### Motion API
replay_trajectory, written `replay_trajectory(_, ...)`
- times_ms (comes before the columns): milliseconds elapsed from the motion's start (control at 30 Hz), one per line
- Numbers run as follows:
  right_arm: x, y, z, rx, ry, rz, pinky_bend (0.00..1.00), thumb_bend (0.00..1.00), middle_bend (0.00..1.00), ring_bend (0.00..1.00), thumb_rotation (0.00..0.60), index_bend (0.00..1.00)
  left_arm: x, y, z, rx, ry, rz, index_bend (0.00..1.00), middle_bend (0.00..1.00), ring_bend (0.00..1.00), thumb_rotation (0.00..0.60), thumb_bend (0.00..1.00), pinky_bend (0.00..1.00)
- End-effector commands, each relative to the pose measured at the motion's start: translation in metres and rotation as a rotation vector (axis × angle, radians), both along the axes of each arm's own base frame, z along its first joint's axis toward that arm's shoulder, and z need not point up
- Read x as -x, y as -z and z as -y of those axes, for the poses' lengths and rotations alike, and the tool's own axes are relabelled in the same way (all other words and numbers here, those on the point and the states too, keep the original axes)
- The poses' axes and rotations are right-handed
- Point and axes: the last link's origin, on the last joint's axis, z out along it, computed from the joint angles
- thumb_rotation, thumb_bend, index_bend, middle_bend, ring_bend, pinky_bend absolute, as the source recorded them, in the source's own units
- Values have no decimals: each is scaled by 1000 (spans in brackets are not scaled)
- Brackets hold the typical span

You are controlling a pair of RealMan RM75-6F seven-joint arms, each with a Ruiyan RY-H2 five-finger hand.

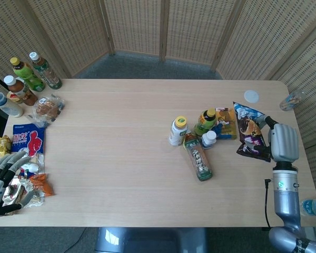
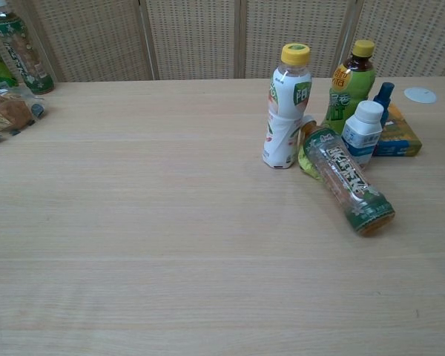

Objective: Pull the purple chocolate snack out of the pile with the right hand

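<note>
— Right hand first: we've got it out at the 3 o'clock edge of the table in the head view, gripping the purple snack along its right side. The chest view doesn't catch either of them.

— And where do we put the snack against the pile?

— At 3 o'clock of it, apart from every bottle. We read the pack as tilted, its blue-white top corner pointing to 11 o'clock and the dark end toward 5. Whether it rests on the wood or hangs above it, we can't tell.

— What do we have in the pile itself?

— White bottle standing with a yellow cap at the 9 o'clock side, green bottle upright just at 3 o'clock of it, a small white-capped jar in front, and a clear bottle lying flat, its base toward 5 o'clock. Yellow box sits at the pile's 3 o'clock, between the green bottle and the snack.

— Left hand?

— Left hand is down at 8 o'clock, fingers apart, holding nothing, lying beside a heap of wrappers. More bottles cluster at 10 o'clock.
</note>
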Motion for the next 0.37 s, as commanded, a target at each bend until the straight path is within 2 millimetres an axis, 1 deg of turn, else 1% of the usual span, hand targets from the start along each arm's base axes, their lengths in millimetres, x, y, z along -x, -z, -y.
replay_trajectory(33, -12, -9, 0, 20, -30, 14, 1000, 1, 803, 806, 600, 577, 1, -1, 1, -2, -3, 2, 122, 60, 0, 600, 346, 0)
replay_trajectory(367, -17, -11, -2, 15, -32, 16, 1000, 0, 803, 806, 600, 579, 5, -3, 5, -10, -8, 8, 123, 60, 0, 600, 347, 0)
